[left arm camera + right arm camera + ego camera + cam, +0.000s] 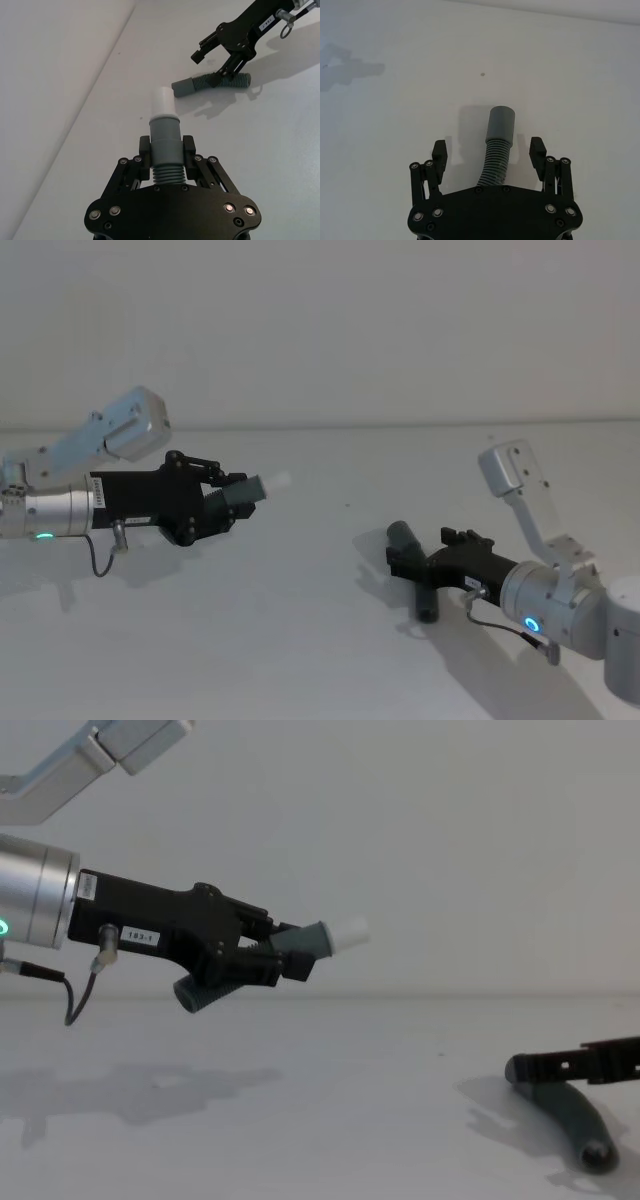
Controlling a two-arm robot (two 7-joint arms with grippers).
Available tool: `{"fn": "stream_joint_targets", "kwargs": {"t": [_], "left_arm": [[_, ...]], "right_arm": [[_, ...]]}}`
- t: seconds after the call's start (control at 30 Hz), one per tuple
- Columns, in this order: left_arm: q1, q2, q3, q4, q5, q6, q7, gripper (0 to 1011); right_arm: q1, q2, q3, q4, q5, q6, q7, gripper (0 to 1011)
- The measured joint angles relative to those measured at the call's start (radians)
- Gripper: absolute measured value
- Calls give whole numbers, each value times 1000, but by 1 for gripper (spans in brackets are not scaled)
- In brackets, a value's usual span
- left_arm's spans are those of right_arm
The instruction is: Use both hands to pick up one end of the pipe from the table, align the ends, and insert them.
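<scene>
White-tipped pipe piece (255,488), head view: held clear of the table (300,660) by the left gripper (235,498), with the white tip (280,480) aimed toward the robot's right. Well apart from it, the open-mouthed pipe piece (403,534) lies flat on the table beneath the right gripper (405,560). Left wrist view: the left gripper (165,150) is clamped on the smooth grey collar just ahead of the ribbed body, and the white tip (162,100) projects beyond the fingers. Farther off, the right gripper (206,68) stands over the open-mouthed pipe piece (200,84). Right wrist view: the right gripper (488,147) is spread wide, its fingers (439,150) on either side of the ribbed section and apart from it — nothing is grasped. The grey mouth (501,117) points away past the fingertips. Chest view: the held piece tilts upward, white tip (350,931) highest, while the other piece (570,1115) rests on the table. The step in hand appears to be the second pick-up. It is best done by closing squarely on the ribs behind the smooth cuff, centred so the curved piece cannot roll or swivel — this leaves the mouth free to receive the tip. The surface is matte white and bare apart from soft shadows, and a plain pale wall (450,820) stands behind.
</scene>
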Motion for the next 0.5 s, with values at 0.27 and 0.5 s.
{"fn": "stream_joint_targets", "kwargs": {"t": [0.27,0.5], "left_arm": [[-4,1,3,3,1,-8,-5,346],[-5,1,4,3,2,-11,-8,346]], "right_arm": [[13,-13,-11,35,-11,-13,10,1003],[24,-20,-16,61,-19,-22,17,1003]]}}
